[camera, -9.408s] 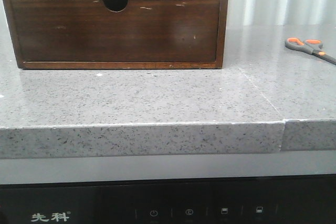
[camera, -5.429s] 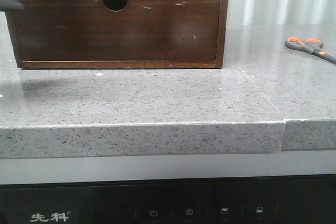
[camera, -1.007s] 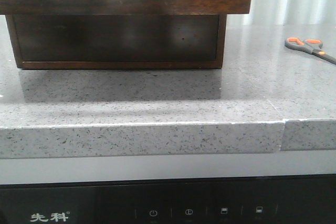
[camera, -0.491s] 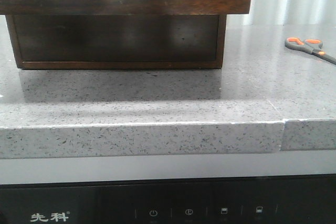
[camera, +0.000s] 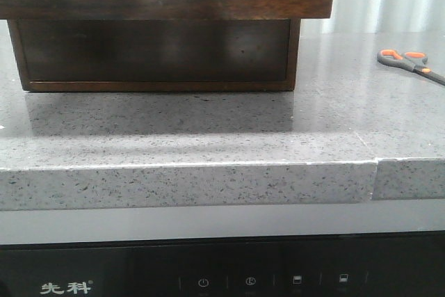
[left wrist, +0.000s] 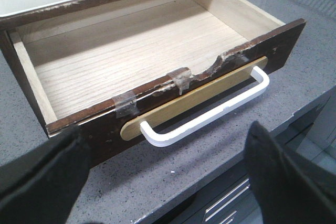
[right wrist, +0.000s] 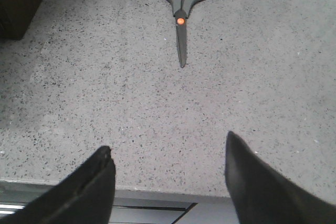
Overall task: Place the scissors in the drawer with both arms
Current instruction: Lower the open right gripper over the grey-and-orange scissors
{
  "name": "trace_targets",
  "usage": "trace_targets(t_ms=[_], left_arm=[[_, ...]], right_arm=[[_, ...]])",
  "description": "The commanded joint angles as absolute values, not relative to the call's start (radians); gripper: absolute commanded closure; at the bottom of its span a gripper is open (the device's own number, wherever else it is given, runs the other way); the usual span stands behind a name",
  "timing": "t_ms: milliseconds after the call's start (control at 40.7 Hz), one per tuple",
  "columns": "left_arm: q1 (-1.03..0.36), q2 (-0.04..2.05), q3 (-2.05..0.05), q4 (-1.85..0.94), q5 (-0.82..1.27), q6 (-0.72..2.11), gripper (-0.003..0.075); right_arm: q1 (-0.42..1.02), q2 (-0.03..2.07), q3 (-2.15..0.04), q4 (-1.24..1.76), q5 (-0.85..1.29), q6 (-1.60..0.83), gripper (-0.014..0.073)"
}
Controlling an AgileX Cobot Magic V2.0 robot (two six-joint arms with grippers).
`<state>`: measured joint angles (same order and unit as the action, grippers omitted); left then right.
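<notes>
The only readable text is two pale Chinese characters, 先科 (camera: 67, 288), with a small registered-mark sign after them, printed on the black panel (camera: 139, 273) below the counter in the front view. On the same panel stand four small pale symbols (camera: 272, 281); the first looks like a power sign

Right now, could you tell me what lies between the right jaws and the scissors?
Nothing: the right wrist view shows only bare grey speckled countertop between the open right gripper and the scissors.
</notes>
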<state>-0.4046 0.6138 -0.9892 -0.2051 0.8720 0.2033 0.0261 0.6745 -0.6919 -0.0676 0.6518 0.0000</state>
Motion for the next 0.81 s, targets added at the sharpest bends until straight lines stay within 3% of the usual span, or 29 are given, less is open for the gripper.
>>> trace_targets(t_ms=[0,319,614,786], left_arm=[[-0.406,0.619,-1.023,-0.217,0.793,0.193,0.0135],[-0.406,0.619,-1.023,-0.217,0.793,0.193,0.0135],[-0.406,0.619,-1.023,-0.217,0.793,0.193,0.0135],[-0.406,0.619,-1.023,-0.217,0.793,0.193,0.0135]], right_arm=[[0.022,0.678,-0.719,-0.074,0.559,-0.006,0.0114],[0.022,0.754,-0.791,-0.075,0.496,-0.006,0.0114],[0.016,1.027,-1.053,-0.064,0.647,0.0,0.0107],[-0.054,1.228,-1.24,0.012,0.787,-0.006,0.0013]])
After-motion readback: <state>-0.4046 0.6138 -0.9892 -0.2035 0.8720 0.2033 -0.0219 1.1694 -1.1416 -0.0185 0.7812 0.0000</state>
